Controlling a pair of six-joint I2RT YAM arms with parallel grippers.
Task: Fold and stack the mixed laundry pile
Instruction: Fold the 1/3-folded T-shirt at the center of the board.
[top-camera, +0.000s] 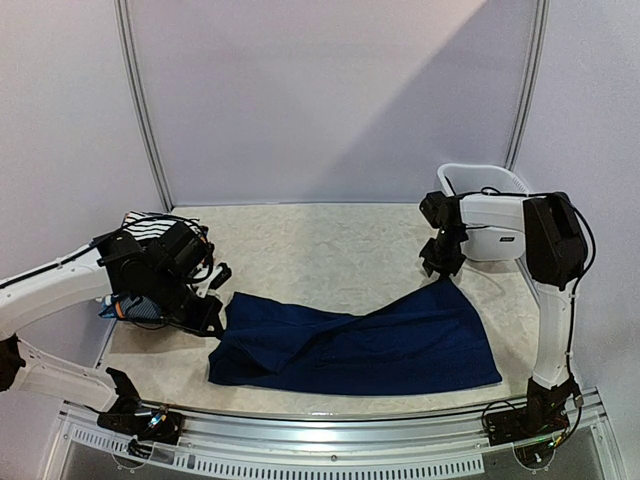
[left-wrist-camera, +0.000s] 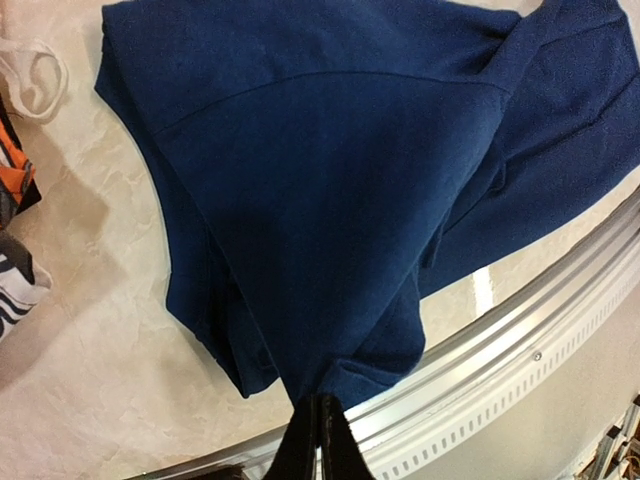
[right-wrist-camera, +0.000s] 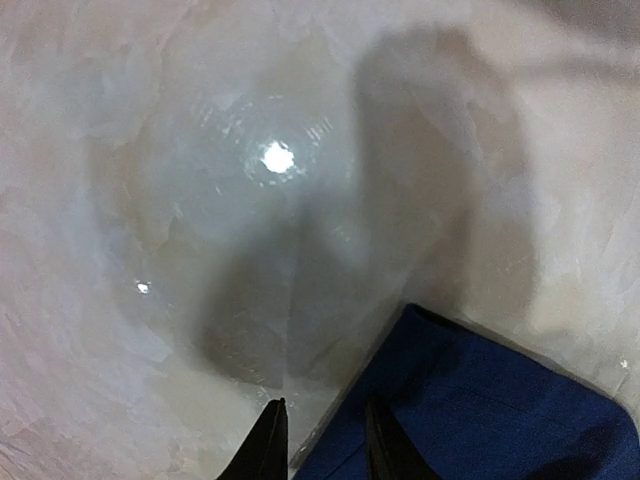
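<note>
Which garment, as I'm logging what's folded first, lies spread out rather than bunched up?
The navy blue garment, plain and spread wide in the middle; the striped piece and blue-and-orange piece sit bunched at the far left.

No writing, label, brand, number or sign can be read in any view. The navy blue garment (top-camera: 360, 345) is plain cloth. The orange-printed cloth (left-wrist-camera: 14, 175) just left of it shows only a sliver of pattern, with no legible characters.
</note>
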